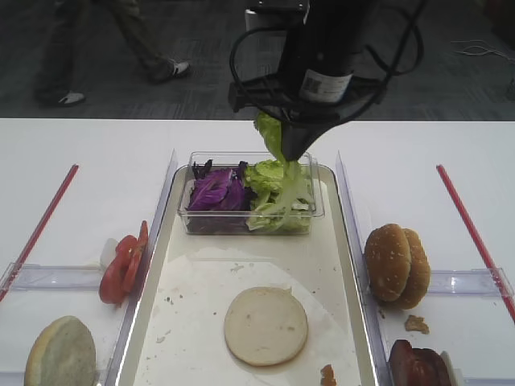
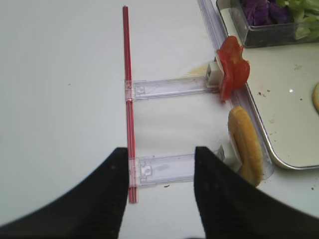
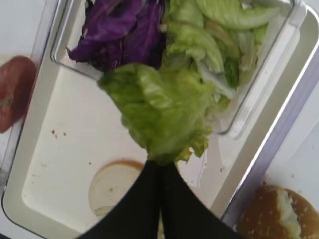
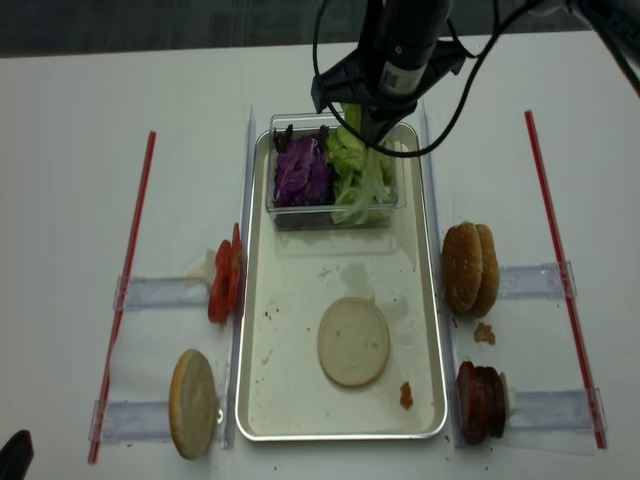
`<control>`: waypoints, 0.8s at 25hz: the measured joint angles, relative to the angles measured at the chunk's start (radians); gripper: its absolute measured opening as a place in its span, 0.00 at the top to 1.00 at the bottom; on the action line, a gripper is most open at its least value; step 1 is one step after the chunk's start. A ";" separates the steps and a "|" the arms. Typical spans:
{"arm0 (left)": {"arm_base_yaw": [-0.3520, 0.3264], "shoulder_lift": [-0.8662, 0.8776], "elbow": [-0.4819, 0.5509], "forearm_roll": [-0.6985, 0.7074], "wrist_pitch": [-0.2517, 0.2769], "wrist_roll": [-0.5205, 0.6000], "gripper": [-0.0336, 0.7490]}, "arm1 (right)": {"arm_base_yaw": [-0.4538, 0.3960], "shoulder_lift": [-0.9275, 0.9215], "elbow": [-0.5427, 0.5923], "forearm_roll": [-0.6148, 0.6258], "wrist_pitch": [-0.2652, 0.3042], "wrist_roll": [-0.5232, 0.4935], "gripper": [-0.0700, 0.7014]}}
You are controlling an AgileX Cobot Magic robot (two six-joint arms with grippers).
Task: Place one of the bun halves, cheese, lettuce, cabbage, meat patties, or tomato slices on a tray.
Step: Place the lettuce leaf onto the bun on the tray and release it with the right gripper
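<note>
My right pincer is clamped on a lettuce leaf, hanging above the clear tub at the tray's far end. Left pincer stands wide over the table. One bun half lies in the tray.

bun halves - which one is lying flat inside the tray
The pale round bun half, cut face up on the silver paper-lined tray; the others stand on edge in racks outside it.

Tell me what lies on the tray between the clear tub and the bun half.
Nothing but bare cream liner with a few crumbs: in the exterior high view, the tray is unoccupied between the clear tub and the bun half.
</note>
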 joint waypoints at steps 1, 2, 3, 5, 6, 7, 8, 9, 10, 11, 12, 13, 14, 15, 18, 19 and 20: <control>0.000 0.000 0.000 0.000 0.000 0.000 0.58 | 0.006 -0.020 0.036 0.000 0.000 0.000 0.87; 0.000 0.000 0.000 0.000 0.000 0.000 0.58 | 0.011 -0.038 0.071 0.000 0.000 0.000 0.87; 0.000 0.000 0.000 0.000 0.000 0.000 0.58 | 0.019 -0.054 0.106 0.000 0.000 0.000 0.87; 0.000 0.000 0.000 0.000 0.000 0.000 0.58 | 0.033 -0.076 0.168 0.000 0.000 0.000 0.87; 0.000 0.000 0.000 0.000 0.000 0.000 0.58 | 0.043 -0.085 0.199 0.000 0.000 -0.002 0.87; 0.000 0.000 0.000 0.000 0.000 0.000 0.58 | 0.056 -0.093 0.222 0.000 0.000 -0.002 0.87; 0.000 0.000 0.000 0.000 0.000 0.000 0.58 | 0.069 -0.097 0.247 0.000 -0.002 -0.003 0.87; 0.000 0.000 0.000 0.000 0.000 0.000 0.58 | 0.082 -0.101 0.270 0.000 -0.004 -0.003 0.87; 0.000 0.000 0.000 0.000 0.000 0.000 0.58 | 0.099 -0.104 0.290 0.000 -0.004 -0.003 0.87; 0.000 0.000 0.000 0.000 0.000 0.000 0.58 | 0.117 -0.104 0.304 0.000 -0.005 -0.003 0.87; 0.000 0.000 0.000 0.000 0.000 0.000 0.58 | 0.132 -0.104 0.319 0.002 -0.008 -0.003 0.87; 0.000 0.000 0.000 0.000 0.000 0.000 0.58 | 0.150 -0.104 0.332 0.002 -0.010 -0.003 0.87; 0.000 0.000 0.000 0.000 0.000 0.000 0.58 | 0.167 -0.104 0.341 0.002 -0.010 -0.003 0.87; 0.000 0.000 0.000 0.000 0.000 0.000 0.58 | 0.181 -0.104 0.350 0.002 -0.017 -0.003 0.87; 0.000 0.000 0.000 0.000 0.000 0.000 0.58 | 0.212 -0.104 0.372 0.011 -0.060 0.000 0.87; 0.000 0.000 0.000 0.000 0.000 0.000 0.58 | 0.218 -0.104 0.374 0.011 -0.072 0.000 0.88; 0.000 0.000 0.000 0.000 0.000 0.000 0.58 | 0.218 -0.104 0.374 0.014 -0.086 0.000 0.88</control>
